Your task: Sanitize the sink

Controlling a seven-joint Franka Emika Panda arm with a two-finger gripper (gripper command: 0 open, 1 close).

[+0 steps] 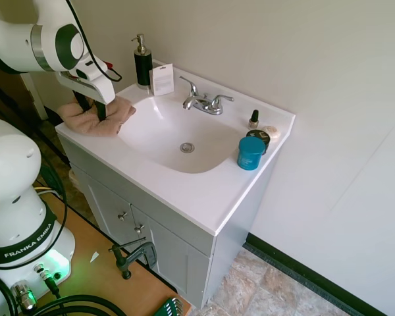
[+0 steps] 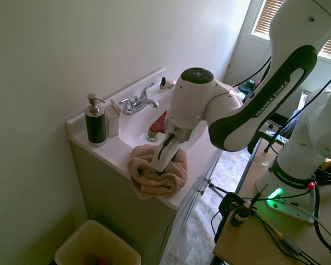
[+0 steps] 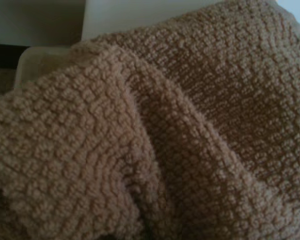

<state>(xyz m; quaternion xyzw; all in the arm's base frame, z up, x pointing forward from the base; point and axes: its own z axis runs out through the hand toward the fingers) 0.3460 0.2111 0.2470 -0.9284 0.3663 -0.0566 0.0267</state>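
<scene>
I see my gripper [image 1: 92,112] down in the crumpled tan towel [image 1: 99,117] on the tabletop corner just left of the sink [image 1: 178,135], its jaws buried in the folds and seemingly pinching cloth, though I cannot tell for sure

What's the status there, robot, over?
Gripper down in crumpled tan terry towel on countertop corner, fingers buried. Glossy white sink basin untouched, empty. Nothing blocking.
</scene>
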